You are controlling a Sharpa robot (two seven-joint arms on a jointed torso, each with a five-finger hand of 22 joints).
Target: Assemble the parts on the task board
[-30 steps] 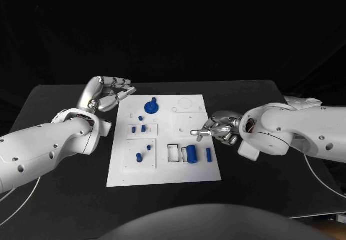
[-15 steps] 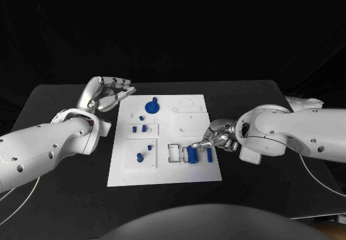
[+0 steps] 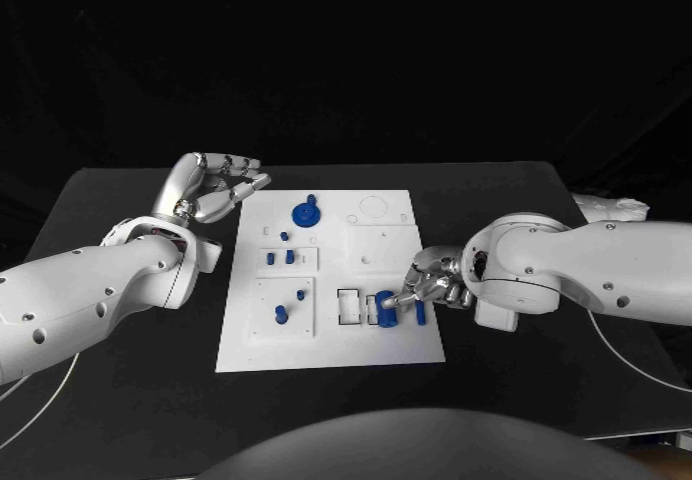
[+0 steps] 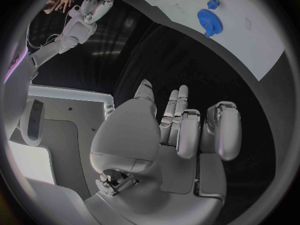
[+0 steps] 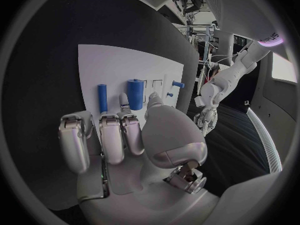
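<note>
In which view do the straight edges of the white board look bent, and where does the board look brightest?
Right wrist view: the task board edges curve, a fisheye effect. Left wrist view: its edge bends too. Head view: edges stay straight, and the task board is brightest against the black table.

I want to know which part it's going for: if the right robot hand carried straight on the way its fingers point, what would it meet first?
Probably the thick blue cylinder: the right robot hand hangs just beside it, fingertips toward it. Whether they already touch is unclear.

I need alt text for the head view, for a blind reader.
The right hand reaches over the thick blue cylinder on the white task board. The left hand hovers beside the board's far left edge, holding nothing.
</note>
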